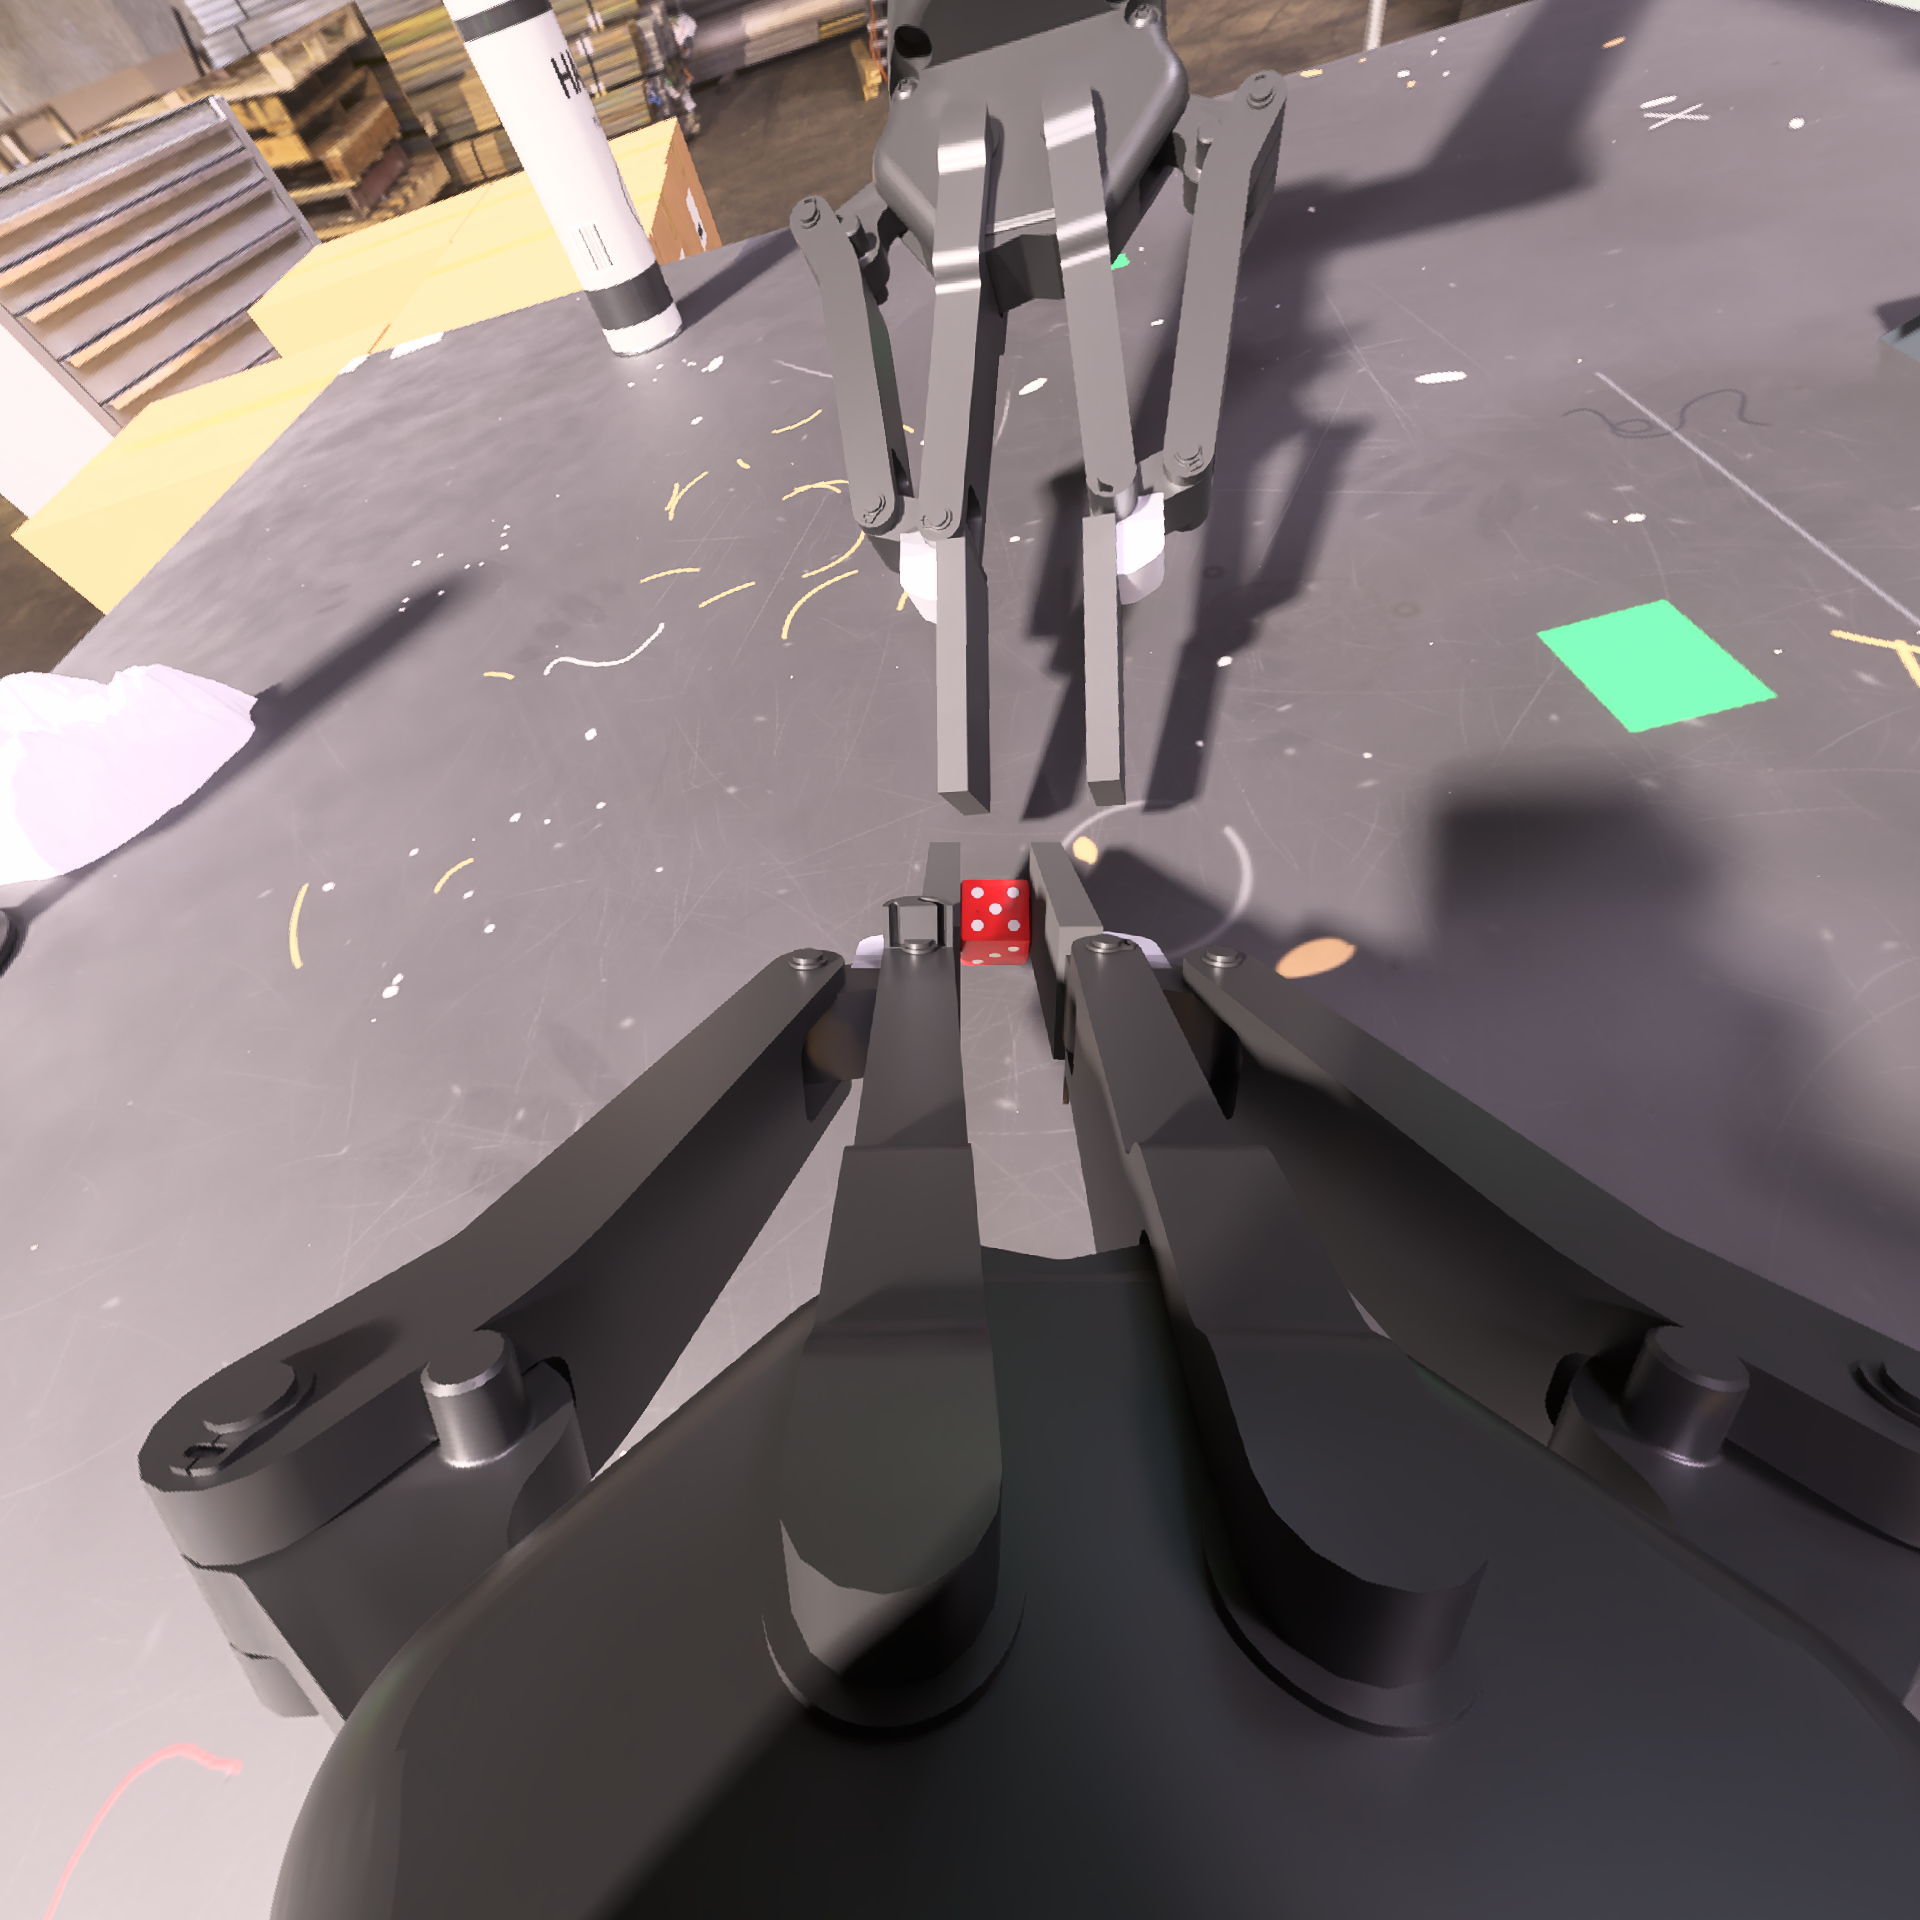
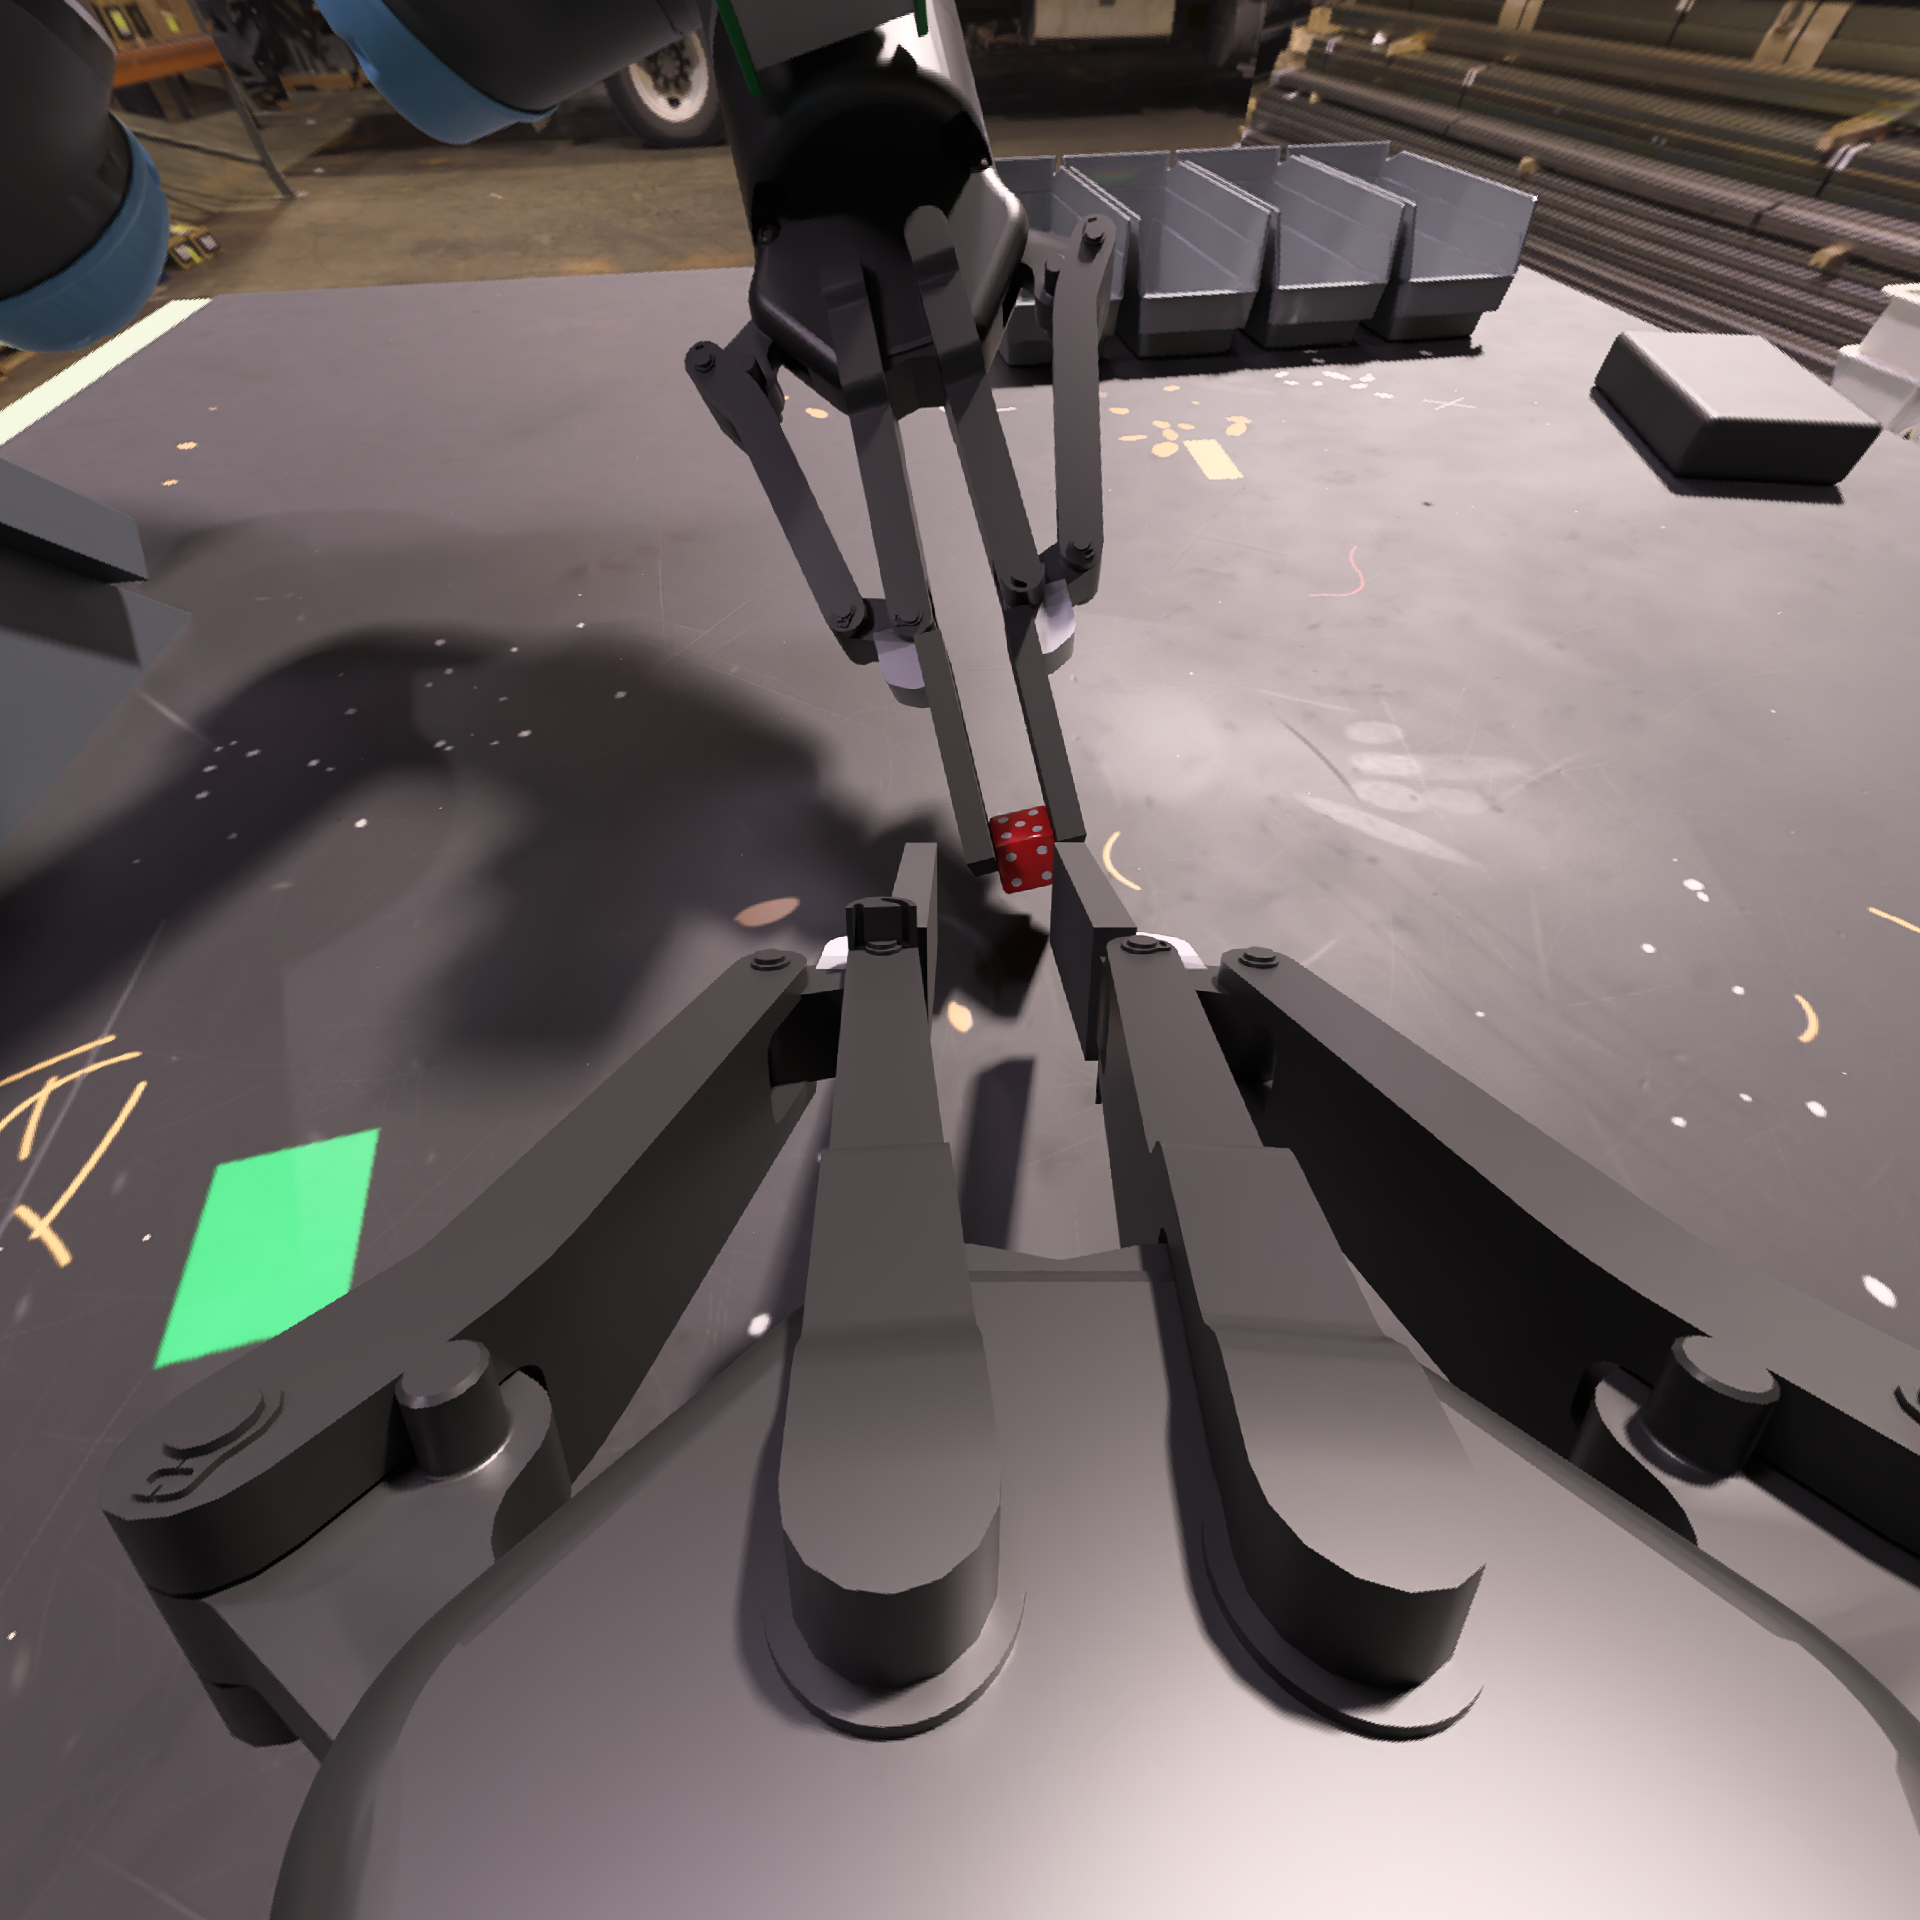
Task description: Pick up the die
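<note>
A small red die [image 1: 994, 910] with white pips sits between the fingers of my left gripper [image 1: 994, 868], which is shut on it just above the dark grey table [image 1: 520, 1039]. In the right wrist view the die [image 2: 1021, 847] shows clamped at the tips of the left gripper [image 2: 1023, 831], which comes down from above. My right gripper [image 2: 995, 878] faces it, its fingers a narrow gap apart and empty, tips just short of the die. The right gripper also shows in the left wrist view [image 1: 1034, 795], beyond the die.
A green patch [image 1: 1652, 665] [image 2: 270, 1247] marks the table. A white post [image 1: 582, 177] and a white crumpled object [image 1: 104, 758] stand on the left. Yellow boxes [image 1: 312, 343] lie past the edge. Grey bins [image 2: 1278, 249] and a dark flat box [image 2: 1735, 405] sit at the far side.
</note>
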